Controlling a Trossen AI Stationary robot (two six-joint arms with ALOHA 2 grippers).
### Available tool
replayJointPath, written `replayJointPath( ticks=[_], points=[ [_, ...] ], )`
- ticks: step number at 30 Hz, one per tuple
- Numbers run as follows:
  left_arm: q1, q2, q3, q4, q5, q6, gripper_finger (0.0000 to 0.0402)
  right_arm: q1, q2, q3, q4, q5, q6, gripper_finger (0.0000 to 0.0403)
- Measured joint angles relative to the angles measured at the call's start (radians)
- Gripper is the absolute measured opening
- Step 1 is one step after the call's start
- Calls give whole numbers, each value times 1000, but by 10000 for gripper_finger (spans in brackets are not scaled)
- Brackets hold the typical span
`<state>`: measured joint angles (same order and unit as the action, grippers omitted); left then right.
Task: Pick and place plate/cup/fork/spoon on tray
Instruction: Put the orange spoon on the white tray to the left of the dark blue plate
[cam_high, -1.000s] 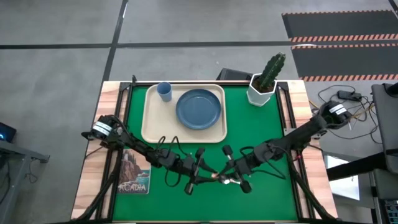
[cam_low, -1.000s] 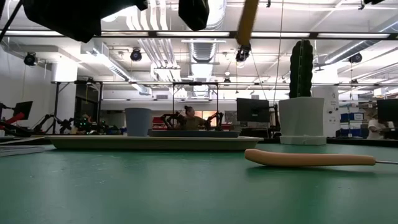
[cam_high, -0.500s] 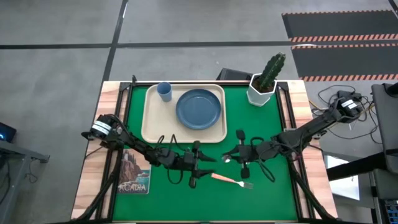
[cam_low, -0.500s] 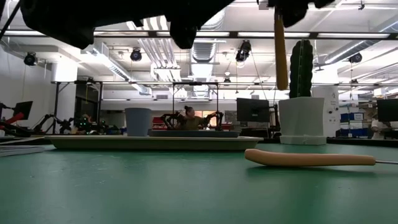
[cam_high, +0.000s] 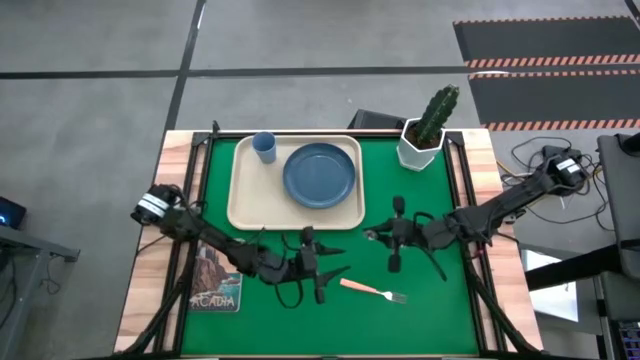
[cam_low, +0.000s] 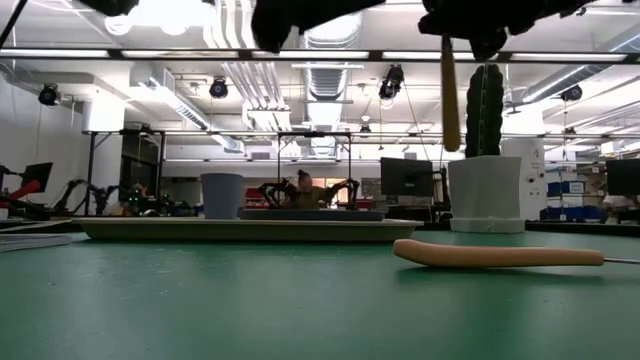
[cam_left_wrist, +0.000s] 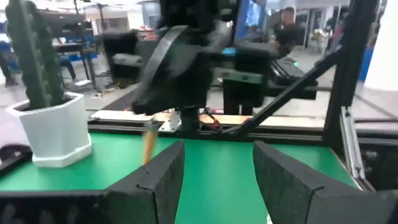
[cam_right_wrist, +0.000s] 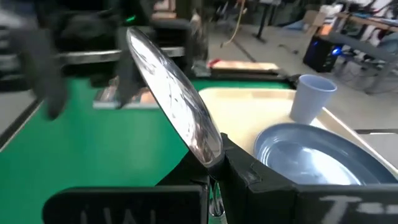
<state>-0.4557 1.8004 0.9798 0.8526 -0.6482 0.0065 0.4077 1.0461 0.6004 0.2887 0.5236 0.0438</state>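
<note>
The cream tray (cam_high: 243, 190) lies at the far left of the green mat, with the slate-blue plate (cam_high: 319, 175) and the light-blue cup (cam_high: 264, 146) on it. The fork (cam_high: 372, 290) lies flat on the mat toward the near edge; its tan handle shows in the low view (cam_low: 495, 255). My right gripper (cam_high: 385, 237) is shut on the spoon (cam_right_wrist: 177, 102), above the mat just right of the tray's near right corner. My left gripper (cam_high: 330, 262) is open and empty, raised left of the fork, facing my right gripper (cam_left_wrist: 186, 62). My right gripper pinches the spoon's neck (cam_right_wrist: 213, 168), just below the bowl, between its two fingers. The fingers lie about level and point toward the table's left. The spoon is lifted clear, the bowl up and the tan handle (cam_low: 450, 95) hanging straight down.
A cactus in a white hexagonal pot (cam_high: 424, 140) stands at the mat's far right corner. A printed card (cam_high: 216, 280) lies at the near left edge. Bare mat lies between the tray and the fork.
My right gripper has carried the spoon toward the far edge. The spoon's handle has swung from slanted to hanging straight down. My left gripper has kept about the same height. The fork has stayed on the mat.
</note>
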Motion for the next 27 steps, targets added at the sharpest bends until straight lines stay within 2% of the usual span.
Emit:
replayJointPath(
  ticks=[6, 13, 21, 24, 27],
  points=[
    [-22, 0, 36, -60, -95, 34, 171, -49, 55, -85, 286, -8, 70, 8],
    [-23, 2, 32, -129, -280, 28, 171, -64, 172, -113, 520, -7, 171, 8],
    [-34, 3, 29, -205, -313, 27, 171, -68, 283, -39, 542, 10, 276, 8],
    [-52, 3, 35, -244, -387, 30, 171, -68, 324, -25, 555, 62, 305, 8],
    [-77, 3, 39, -268, -470, 38, 171, -68, 370, -28, 639, 95, 305, 8]
  ],
)
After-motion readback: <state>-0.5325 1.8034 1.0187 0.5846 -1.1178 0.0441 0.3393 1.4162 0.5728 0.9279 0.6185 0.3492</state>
